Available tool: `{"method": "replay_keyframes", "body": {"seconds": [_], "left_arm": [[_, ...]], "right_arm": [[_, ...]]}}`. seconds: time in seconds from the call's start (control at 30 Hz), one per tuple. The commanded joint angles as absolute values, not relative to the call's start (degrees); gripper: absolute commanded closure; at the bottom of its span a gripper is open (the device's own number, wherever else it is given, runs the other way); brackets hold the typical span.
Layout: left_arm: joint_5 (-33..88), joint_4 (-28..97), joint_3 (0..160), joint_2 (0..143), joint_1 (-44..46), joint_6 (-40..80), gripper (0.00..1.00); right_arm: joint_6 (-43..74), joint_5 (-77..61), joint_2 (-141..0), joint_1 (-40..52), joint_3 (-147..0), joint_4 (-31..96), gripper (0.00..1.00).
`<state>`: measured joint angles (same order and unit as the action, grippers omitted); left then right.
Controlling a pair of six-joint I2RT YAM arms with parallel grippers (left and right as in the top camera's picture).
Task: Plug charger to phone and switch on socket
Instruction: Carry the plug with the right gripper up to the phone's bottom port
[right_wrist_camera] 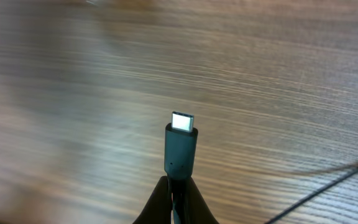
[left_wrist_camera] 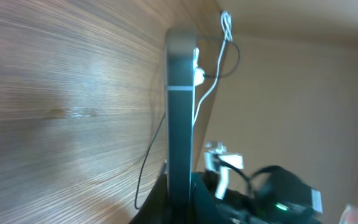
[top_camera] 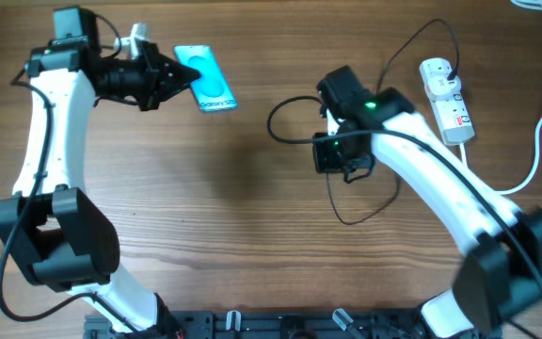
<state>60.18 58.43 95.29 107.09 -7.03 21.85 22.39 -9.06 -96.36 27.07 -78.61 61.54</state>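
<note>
The phone (top_camera: 208,77), turquoise with a white band at its near end, is at the back left of the table. My left gripper (top_camera: 179,77) is shut on its left end; in the left wrist view the phone (left_wrist_camera: 180,118) shows edge-on between the fingers (left_wrist_camera: 179,202). My right gripper (top_camera: 318,153) is shut on the charger plug (right_wrist_camera: 181,149), metal tip pointing away, above the table centre. The thin black charger cable (top_camera: 294,104) loops behind it toward the white socket strip (top_camera: 446,99) at the back right.
The socket's thick white cord (top_camera: 540,113) runs along the right edge of the table. A loop of black cable (top_camera: 365,212) lies on the wood in front of the right arm. The table is wood-grain.
</note>
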Motion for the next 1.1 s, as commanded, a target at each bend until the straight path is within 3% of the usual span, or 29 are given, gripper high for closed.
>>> {"method": "replay_keyframes", "body": {"seconds": [0.0, 0.43, 1.07], "left_arm": [[64.1, 55.9, 95.5, 107.0, -2.8, 20.0, 0.96], [61.0, 45.6, 95.5, 107.0, 9.8, 24.4, 0.96], [67.9, 45.8, 95.5, 107.0, 11.2, 20.8, 0.96]], "right_arm": [[20.8, -17.1, -89.5, 27.1, -79.9, 61.6, 0.96], [22.9, -23.6, -85.1, 33.1, -80.4, 59.9, 0.96], [22.7, -18.9, -85.2, 33.8, -85.2, 59.2, 0.96]]}}
